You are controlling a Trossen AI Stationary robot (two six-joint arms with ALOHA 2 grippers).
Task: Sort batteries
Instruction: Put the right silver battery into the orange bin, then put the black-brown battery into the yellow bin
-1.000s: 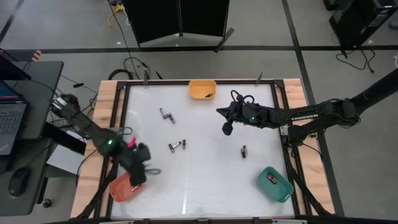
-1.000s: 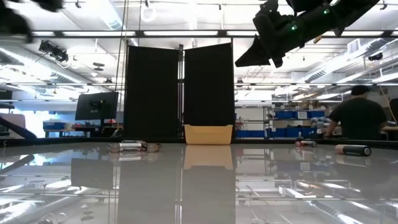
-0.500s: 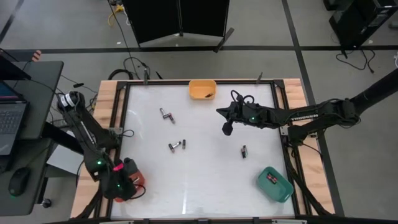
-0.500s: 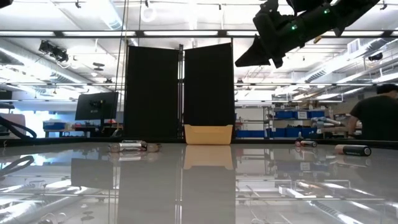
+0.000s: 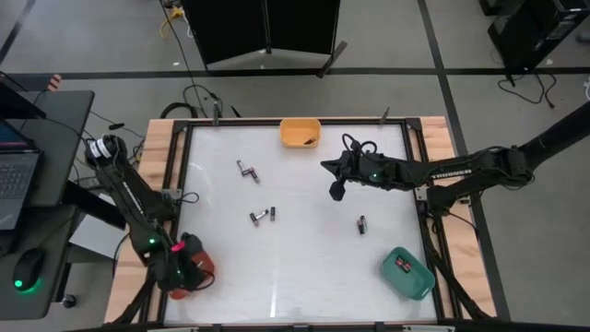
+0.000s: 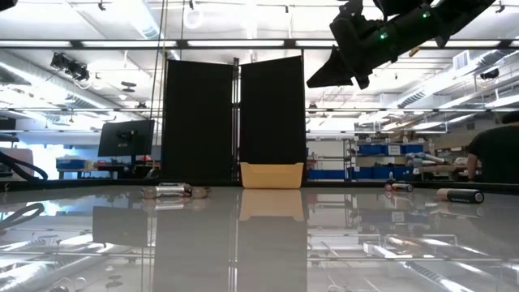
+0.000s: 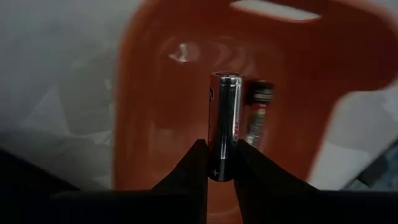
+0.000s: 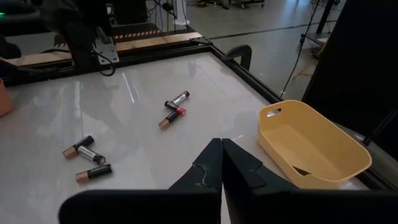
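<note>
- The left gripper [image 7: 217, 167], which had swung to the lower left of the high view, hung over the shallow red-orange plastic bin [image 5: 195, 273], clamping a silver cylindrical battery [image 7: 222, 124] ready for dropping beside one dark cell [image 7: 257, 119] already inside.
- Loose batteries [image 5: 262, 217] remained mid-counter.
- The right gripper [image 5: 336, 193], pinched empty, waited unmoved near the centre of the high view.

Laptop [image 5: 17, 180], mouse [image 5: 28, 270], black panels [image 6: 233, 122]

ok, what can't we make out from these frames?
- Red bin, high view: contents hidden by the left gripper above it.
- Yellow bin, high view: dark thing inside too small to identify.
- Green bin, high view: red-marked item inside too small to identify.
- Held battery, left wrist view: label blurred.
</note>
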